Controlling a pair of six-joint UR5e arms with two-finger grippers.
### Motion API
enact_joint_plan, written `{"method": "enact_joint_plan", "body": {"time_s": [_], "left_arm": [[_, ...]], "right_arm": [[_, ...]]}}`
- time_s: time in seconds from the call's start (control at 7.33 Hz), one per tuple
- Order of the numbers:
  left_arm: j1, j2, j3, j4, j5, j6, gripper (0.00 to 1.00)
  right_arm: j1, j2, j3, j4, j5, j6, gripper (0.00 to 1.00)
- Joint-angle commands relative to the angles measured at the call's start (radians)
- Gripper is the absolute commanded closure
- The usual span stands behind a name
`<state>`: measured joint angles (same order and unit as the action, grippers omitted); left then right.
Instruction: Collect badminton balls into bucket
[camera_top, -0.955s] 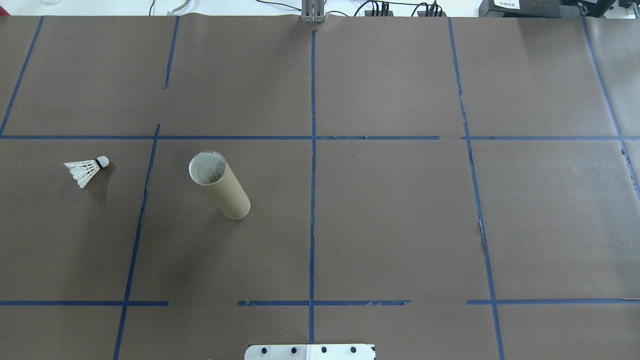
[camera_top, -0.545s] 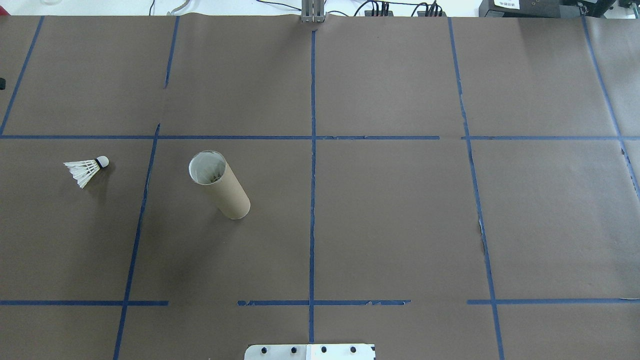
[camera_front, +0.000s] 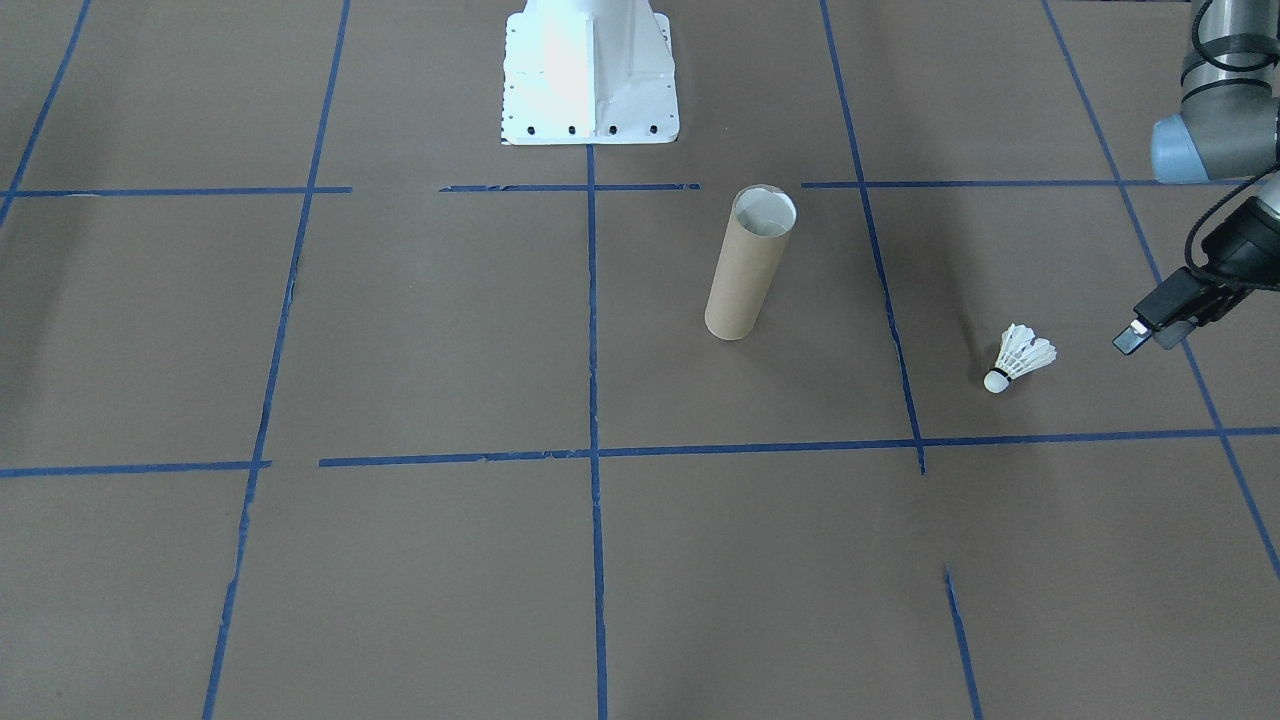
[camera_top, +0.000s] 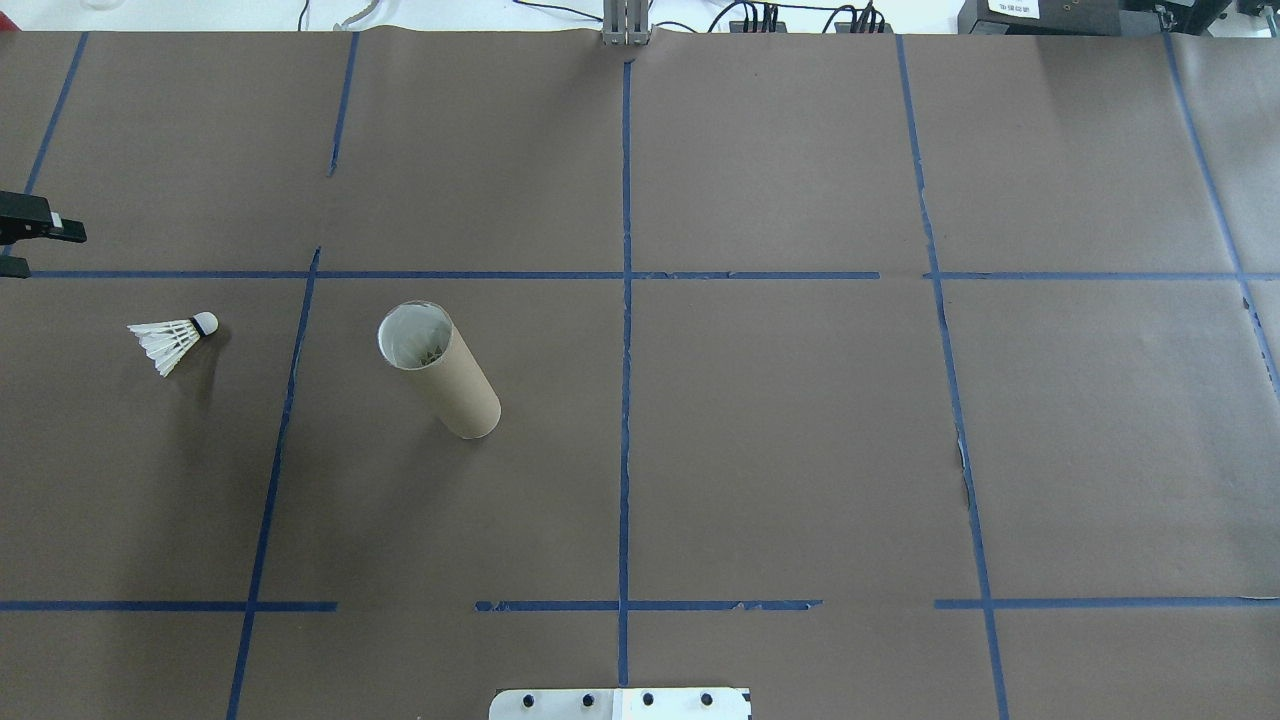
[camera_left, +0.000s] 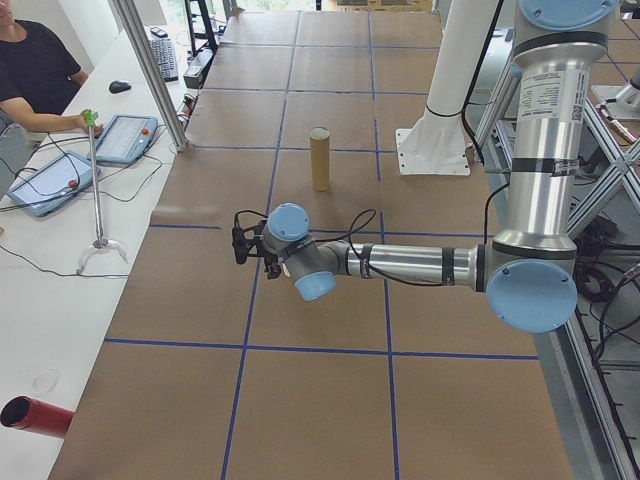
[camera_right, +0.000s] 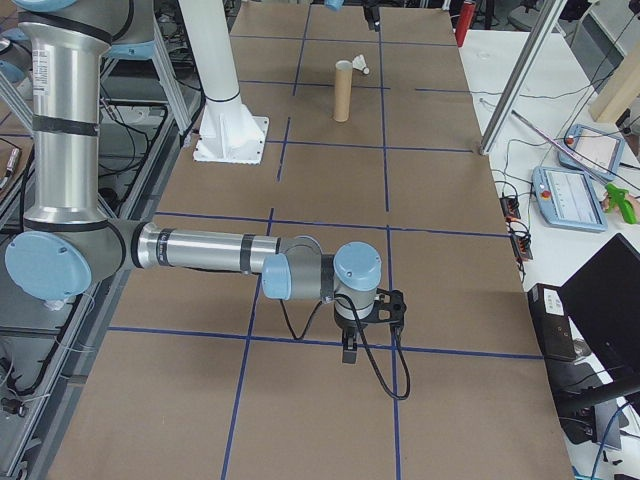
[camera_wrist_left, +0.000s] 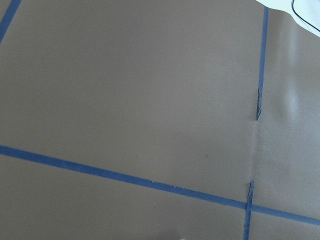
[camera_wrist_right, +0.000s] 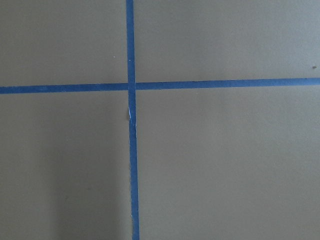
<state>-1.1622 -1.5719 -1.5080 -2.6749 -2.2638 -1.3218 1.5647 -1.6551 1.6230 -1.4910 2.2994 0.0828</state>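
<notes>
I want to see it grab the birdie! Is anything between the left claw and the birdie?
No. The front-facing view shows only bare brown paper between the left gripper and the shuttlecock.

Left gripper (camera_top: 30, 235) cut off at overhead view's left edge, jaw gap unclear, tube (camera_top: 438, 383) contents too small to tell

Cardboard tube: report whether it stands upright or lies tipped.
Upright. The cardboard tube stands on its base, open mouth facing up, white inner wall visible.

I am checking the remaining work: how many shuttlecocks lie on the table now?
1. The shuttlecock lies on the table beside the cardboard tube, on the robot's left side. The tube's inside is partly hidden, so more may be there.
</notes>
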Motion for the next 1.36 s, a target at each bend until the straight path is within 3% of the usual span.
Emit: {"method": "enact_joint_plan", "body": {"time_s": [0.0,0.55,1.23], "left_arm": [[0.09,0.018,0.002,-0.069,0.116,-0.178,0.0],[0.245,0.016,0.034,-0.14,0.317,-0.367,0.0],[0.285,0.001,0.069,-0.14,0.317,-0.369,0.0]], "right_arm": [[0.0,0.0,0.0,0.0,0.0,0.0,0.0],[0.0,0.0,0.0,0.0,0.0,0.0,0.0],[0.0,0.0,0.0,0.0,0.0,0.0,0.0]]}}
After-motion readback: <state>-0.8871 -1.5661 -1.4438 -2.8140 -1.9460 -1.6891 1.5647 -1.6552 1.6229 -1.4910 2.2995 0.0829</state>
